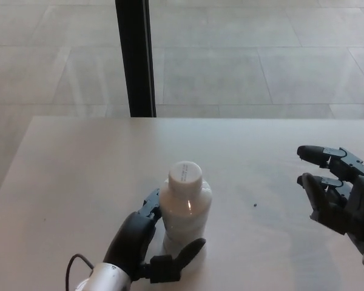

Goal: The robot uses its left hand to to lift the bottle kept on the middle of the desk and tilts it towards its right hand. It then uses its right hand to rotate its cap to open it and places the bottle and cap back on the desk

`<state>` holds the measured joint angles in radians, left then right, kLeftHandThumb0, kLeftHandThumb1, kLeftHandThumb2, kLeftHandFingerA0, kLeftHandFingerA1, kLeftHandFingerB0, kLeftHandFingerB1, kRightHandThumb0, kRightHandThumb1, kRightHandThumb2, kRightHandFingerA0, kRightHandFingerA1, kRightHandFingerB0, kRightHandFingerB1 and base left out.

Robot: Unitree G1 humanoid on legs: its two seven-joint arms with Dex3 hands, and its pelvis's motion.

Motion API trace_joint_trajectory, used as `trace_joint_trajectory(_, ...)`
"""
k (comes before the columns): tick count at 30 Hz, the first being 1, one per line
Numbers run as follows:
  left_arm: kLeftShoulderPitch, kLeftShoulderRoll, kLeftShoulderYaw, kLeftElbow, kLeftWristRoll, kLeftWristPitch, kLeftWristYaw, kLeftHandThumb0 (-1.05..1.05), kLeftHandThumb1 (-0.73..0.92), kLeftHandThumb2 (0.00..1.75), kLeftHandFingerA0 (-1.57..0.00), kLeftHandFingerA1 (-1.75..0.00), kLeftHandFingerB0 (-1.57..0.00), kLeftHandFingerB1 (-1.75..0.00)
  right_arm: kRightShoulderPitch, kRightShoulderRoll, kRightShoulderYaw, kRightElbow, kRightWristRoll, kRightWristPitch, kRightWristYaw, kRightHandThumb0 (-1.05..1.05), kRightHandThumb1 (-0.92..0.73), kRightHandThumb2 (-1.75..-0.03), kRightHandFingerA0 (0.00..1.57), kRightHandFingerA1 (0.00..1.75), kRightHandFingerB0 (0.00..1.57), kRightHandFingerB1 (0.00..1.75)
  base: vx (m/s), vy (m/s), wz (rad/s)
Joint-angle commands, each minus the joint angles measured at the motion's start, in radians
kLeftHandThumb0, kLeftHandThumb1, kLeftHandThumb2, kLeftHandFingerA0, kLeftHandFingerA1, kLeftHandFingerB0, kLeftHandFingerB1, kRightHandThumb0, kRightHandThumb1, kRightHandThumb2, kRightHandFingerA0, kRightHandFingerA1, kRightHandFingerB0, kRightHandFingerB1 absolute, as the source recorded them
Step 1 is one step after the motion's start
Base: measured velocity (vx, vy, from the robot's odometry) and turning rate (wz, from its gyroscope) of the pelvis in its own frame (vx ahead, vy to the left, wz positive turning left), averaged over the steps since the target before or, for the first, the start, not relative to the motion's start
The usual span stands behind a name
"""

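The white bottle (185, 215) stands upright near the middle of the tabletop (79, 163), toward the near edge, its white cap (185, 173) screwed on. The left robot hand (147, 242) wraps its lower body: fingers (151, 203) against the left side, thumb (188, 251) curled across the near base, so it looks to be grasping the bottle, though the base rests on the tabletop. To lift well, the grasp should tighten evenly below the bottle's waist before rising, keeping the cap clear, then tilt rightward slowly so the smooth body does not slip. The right robot hand (337, 194) hovers well apart at the right edge, released, fingers spread and empty. A small dark speck (255, 205) lies between them. Beyond the far edge are floor tiles and a black post (135, 57).
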<state>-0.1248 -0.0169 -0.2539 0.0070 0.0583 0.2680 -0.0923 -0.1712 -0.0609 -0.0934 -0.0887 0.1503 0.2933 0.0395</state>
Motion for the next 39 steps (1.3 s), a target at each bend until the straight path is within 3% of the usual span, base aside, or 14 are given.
trace_joint_trajectory(1, -0.038, -0.017, -0.011, 0.011, 0.034, 0.056, 0.022, -0.95, 0.48, 0.78, 0.00, 0.00, 0.00, 0.00, -0.005, -0.013, -0.005, 0.003, -0.015, -0.019, 0.000, -0.87, -0.64, -0.60, 0.03, 1.20, 0.39, 0.79, 0.00, 0.000, 0.00)
trace_joint_trajectory(14, -0.084, -0.185, -0.013, 0.046, 0.130, 0.043, 0.255, -0.94, 0.49, 0.83, 0.00, -0.16, 0.00, -0.03, 0.004, -0.007, -0.008, -0.012, -0.017, 0.004, -0.008, -0.85, -0.67, -0.55, 0.04, 1.11, 0.37, 0.79, 0.00, 0.000, 0.00)
trace_joint_trajectory(15, -0.086, -0.202, -0.008, 0.054, 0.138, 0.038, 0.282, -0.86, 0.40, 0.75, -0.11, -0.30, 0.00, 0.00, 0.004, -0.006, -0.008, -0.009, -0.016, 0.001, -0.007, -0.84, -0.66, -0.55, 0.06, 1.13, 0.38, 0.79, 0.00, 0.000, 0.00)
trace_joint_trajectory(16, -0.095, -0.246, -0.001, 0.080, 0.163, 0.011, 0.366, -0.58, 0.41, 0.78, -0.15, -0.60, 0.00, -0.14, 0.002, -0.002, -0.011, -0.003, -0.011, -0.005, -0.006, -0.84, -0.45, -0.93, 0.24, 0.86, 0.41, 0.76, 0.00, 0.000, 0.00)
trace_joint_trajectory(19, -0.115, -0.299, -0.014, 0.119, 0.213, 0.017, 0.466, -0.44, 0.55, 0.56, -0.51, -0.68, 0.00, -0.21, -0.001, 0.004, -0.014, -0.004, -0.007, 0.000, -0.012, -0.83, -0.45, -0.93, 0.24, 0.86, 0.42, 0.76, 0.00, 0.000, 0.00)
trace_joint_trajectory(20, -0.120, -0.297, -0.029, 0.137, 0.224, 0.017, 0.474, -0.40, 0.46, 0.80, -0.63, -0.79, 0.00, -0.16, -0.004, 0.007, -0.014, -0.003, -0.006, 0.004, -0.015, -0.83, -0.65, -0.56, 0.09, 1.15, 0.41, 0.80, 0.00, 0.000, 0.00)
trace_joint_trajectory(23, -0.129, -0.278, -0.069, 0.164, 0.265, 0.034, 0.491, -0.22, 0.51, 0.62, -0.81, -1.03, -0.03, -0.22, -0.010, 0.008, -0.008, -0.004, -0.013, 0.019, -0.022, -0.82, -0.45, -0.93, 0.25, 0.85, 0.42, 0.76, 0.00, 0.000, 0.00)
trace_joint_trajectory(24, -0.134, -0.272, -0.092, 0.180, 0.279, 0.028, 0.494, -0.09, 0.60, 0.58, -0.96, -1.16, -0.05, -0.40, -0.010, 0.010, -0.012, -0.007, -0.014, 0.020, -0.029, -0.82, -0.62, -0.58, 0.13, 1.14, 0.41, 0.79, 0.00, 0.000, 0.00)
trace_joint_trajectory(27, -0.143, -0.232, -0.154, 0.193, 0.315, 0.032, 0.464, 0.00, 0.77, 0.73, -1.01, -1.46, -0.34, -0.51, -0.006, 0.016, -0.017, -0.008, -0.020, 0.016, -0.042, -0.76, -0.61, -0.62, 0.32, 1.31, 0.45, 0.81, 0.00, 0.000, 0.00)
trace_joint_trajectory(28, -0.144, -0.222, -0.168, 0.191, 0.311, 0.032, 0.441, 0.03, 0.79, 0.87, -0.84, -1.75, -0.82, -0.72, -0.006, 0.017, -0.020, -0.005, -0.019, 0.010, -0.042, -0.68, -0.60, -0.66, 0.43, 1.32, 0.45, 0.81, 0.00, 0.000, 0.00)
trace_joint_trajectory(31, -0.144, -0.212, -0.184, 0.185, 0.301, 0.044, 0.428, 0.03, 0.79, 0.87, -0.84, -1.75, -0.82, -0.72, -0.006, 0.020, -0.021, -0.001, -0.019, 0.005, -0.043, -0.68, -0.60, -0.66, 0.43, 1.32, 0.45, 0.81, 0.00, 0.000, 0.00)
trace_joint_trajectory(32, -0.154, -0.194, -0.210, 0.193, 0.317, 0.042, 0.411, 0.07, 0.62, 1.13, -0.93, -1.75, -0.95, -1.17, -0.002, 0.021, -0.030, -0.009, -0.008, 0.000, -0.039, -0.58, -0.55, -0.73, 0.53, 1.29, 0.45, 0.81, 0.00, 0.000, 0.00)
trace_joint_trajectory(34, -0.152, -0.188, -0.220, 0.195, 0.315, 0.034, 0.407, 0.13, 0.58, 1.29, -0.84, -1.75, -0.78, -1.60, 0.002, 0.013, -0.034, -0.010, -0.006, -0.011, -0.029, -0.56, -0.53, -0.77, 0.72, 1.25, 0.44, 0.80, 0.00, 0.000, 0.00)
trace_joint_trajectory(39, -0.140, -0.158, -0.232, 0.173, 0.326, 0.042, 0.378, 0.09, 0.56, 1.31, -0.83, -1.75, -0.70, -1.71, 0.017, 0.006, -0.045, -0.015, 0.004, -0.024, -0.001, -0.55, -0.54, -0.76, 0.95, 1.20, 0.44, 0.76, 0.00, 0.000, 0.00)
